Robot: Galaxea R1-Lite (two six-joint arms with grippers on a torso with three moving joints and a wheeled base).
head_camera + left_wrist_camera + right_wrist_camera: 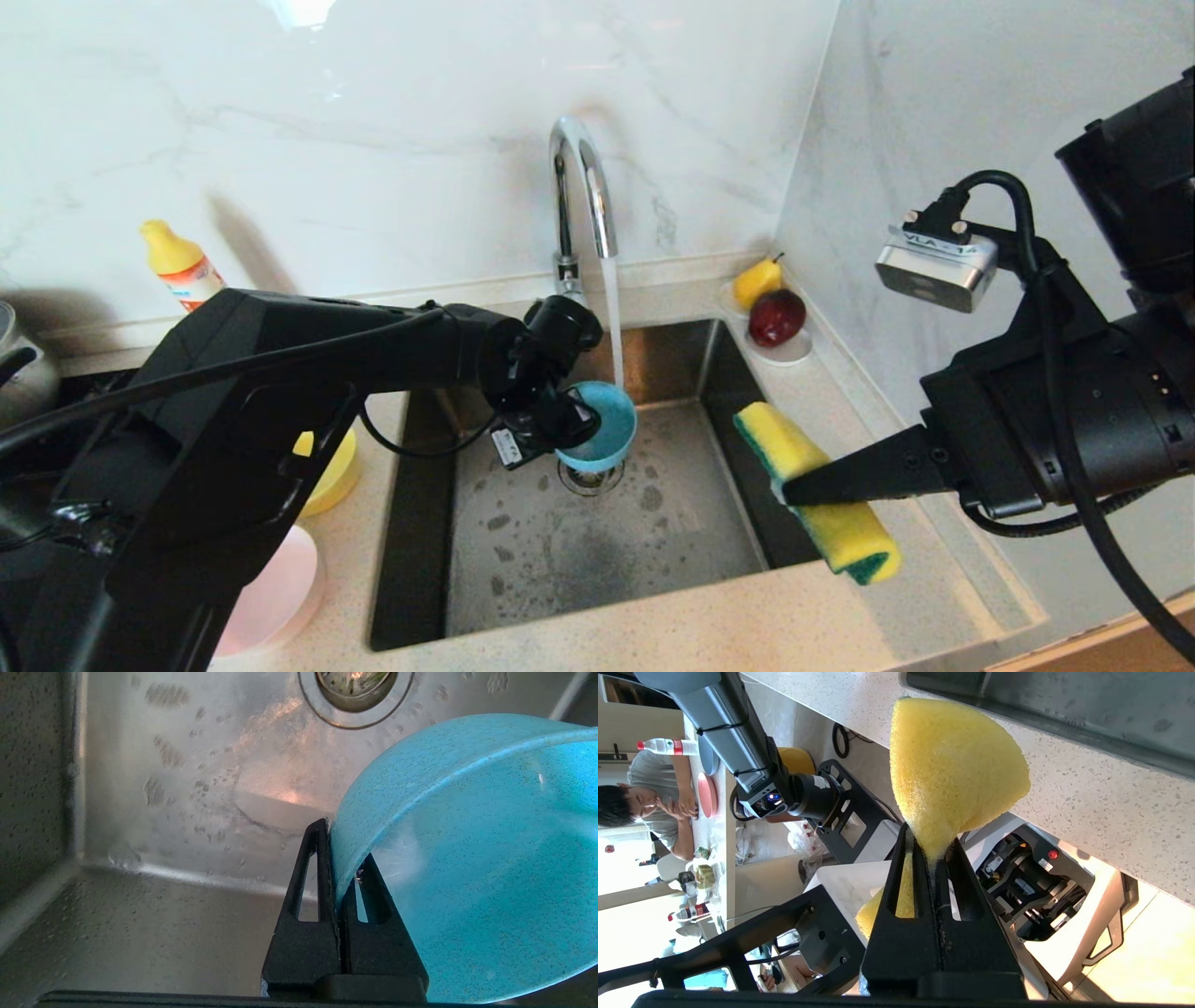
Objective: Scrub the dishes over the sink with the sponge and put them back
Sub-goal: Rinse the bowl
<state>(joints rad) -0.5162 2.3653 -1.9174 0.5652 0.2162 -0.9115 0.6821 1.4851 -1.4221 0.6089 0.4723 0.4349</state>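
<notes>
- The sponge (pixel 822 490), yellow with a green scouring face, is pinched at its middle by the right gripper (pixel 789 490), whose fingers squeeze the foam thin; it hangs over the right rim of the sink (pixel 607 551), not yet inside the basin.
- The left gripper (pixel 337 868) is clamped narrowly on the rim of the light blue bowl (pixel 602 425), one finger inside the wall and one outside.
- That bowl is tilted slightly, opening upward, above the sink's drain, and the stream from the faucet (pixel 583 187) behind the sink falls onto it.
- The yellow bowl (pixel 331 471) and the pink bowl (pixel 275 593) wait on the counter left of the sink, partly hidden by the left arm.
- Risk: the grip is a thin pinch on a wet rim, so scrubbing pressure could twist the bowl loose and drop it into the sink; I judge that the likeliest slip.
- Risk: water striking the tilted bowl could splash onto the counter beside the sink.
- Pose: the left arm reaches across the sink's left edge with its wrist turned down toward the drain; the right arm is angled downward, pointing inward from the sink's right side.
</notes>
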